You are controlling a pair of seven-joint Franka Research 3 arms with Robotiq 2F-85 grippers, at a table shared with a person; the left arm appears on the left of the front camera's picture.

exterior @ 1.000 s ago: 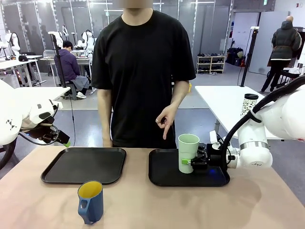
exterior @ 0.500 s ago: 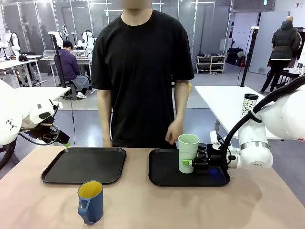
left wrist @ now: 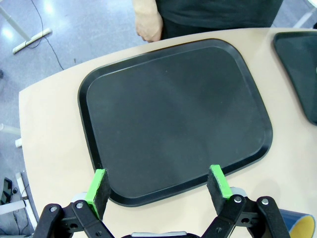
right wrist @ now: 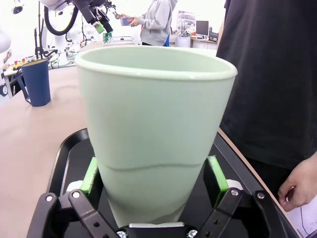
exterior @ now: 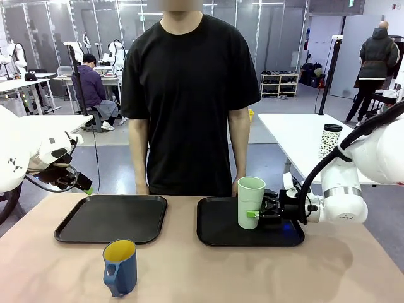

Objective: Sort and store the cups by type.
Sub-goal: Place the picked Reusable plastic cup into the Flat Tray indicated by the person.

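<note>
Right end effector (exterior: 254, 214): stands spread, green pads (right wrist: 216, 178) flanking the lower part of the mint-green tumbler (exterior: 250, 196), upright on the second tray (exterior: 218, 235) just right of the left tray (exterior: 110, 218). Left end effector (left wrist: 158, 186): hovers spread above the left tray's edge. Blue mug (exterior: 120, 268): sits on the tabletop (exterior: 202, 278) just in front of the left tray.

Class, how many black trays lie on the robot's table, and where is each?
2. One black tray lies toward the robot's left; the other tray lies toward its right, with the mint-green tumbler standing in it. None seems hidden.
</note>
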